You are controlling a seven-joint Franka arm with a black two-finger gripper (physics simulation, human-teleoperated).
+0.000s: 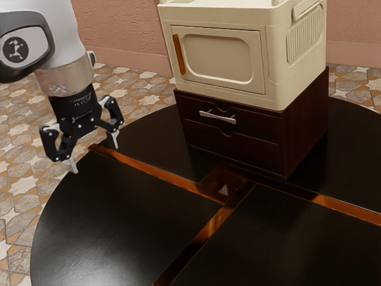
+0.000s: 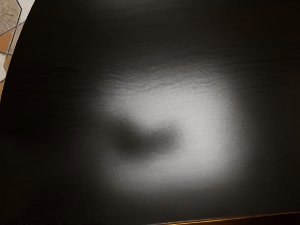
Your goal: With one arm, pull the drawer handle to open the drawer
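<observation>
While holding end effector (image 1: pixel 94 156) spread above edge of bench (image 1: pixel 71 211), hangs well apart from drawer handle (image 1: pixel 217 117), presumably for approach clearance.

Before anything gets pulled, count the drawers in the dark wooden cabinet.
2: the upper drawer, bearing the silver handle, and the lower drawer directly beneath. The cabinet's back is hidden.

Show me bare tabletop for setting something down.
Bare: the near black panels, either side of the near orange strip. Crowded: the far side, under the drawer unit and cream cabinet; the open gripper hovers at the exterior view's left.
</observation>
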